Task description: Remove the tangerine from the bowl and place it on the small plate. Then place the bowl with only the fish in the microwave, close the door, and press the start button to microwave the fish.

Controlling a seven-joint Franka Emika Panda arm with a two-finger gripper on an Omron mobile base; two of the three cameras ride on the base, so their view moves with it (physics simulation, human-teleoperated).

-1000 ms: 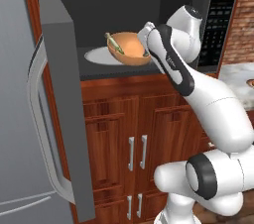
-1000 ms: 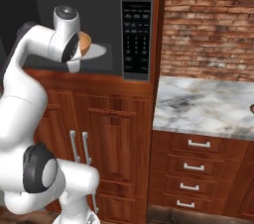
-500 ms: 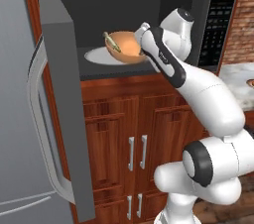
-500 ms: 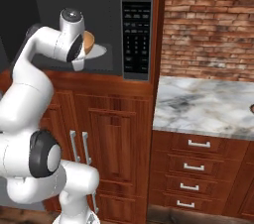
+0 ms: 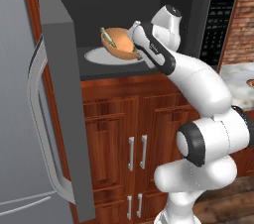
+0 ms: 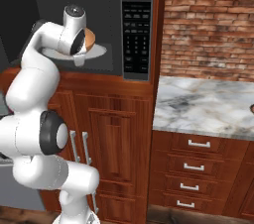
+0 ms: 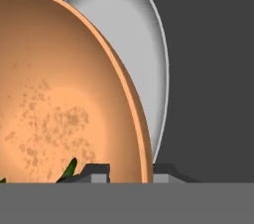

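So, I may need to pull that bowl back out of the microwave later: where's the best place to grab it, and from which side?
Pinch the bowl by its thin rim on the side facing the open front, one finger inside and one outside, as the gripper holds it now. The walls are too wide to span, and the microwave blocks every other approach. Keep clear of the fish inside.

bowl [image 5: 120, 43]: inside the microwave [image 5: 198, 15], over the turntable [image 5: 101, 56], the fish [image 5: 107, 36] lying in it at its 9 o'clock rim.
fingers [image 7: 99, 172]: one inside the bowl's rim, one outside, clamped on the wall at the bowl's 3 o'clock side in the left base view.
door [image 5: 62, 94]: swung wide, hanging at 9 o'clock of the cavity, before the fridge [image 5: 17, 119].
keypad panel [image 6: 136, 29]: at 3 o'clock of the cavity.
cabinet doors [image 5: 131, 139]: directly below the microwave.
worktop [image 6: 208, 104]: at 4 o'clock of the microwave, drawers [image 6: 198, 168] beneath it.
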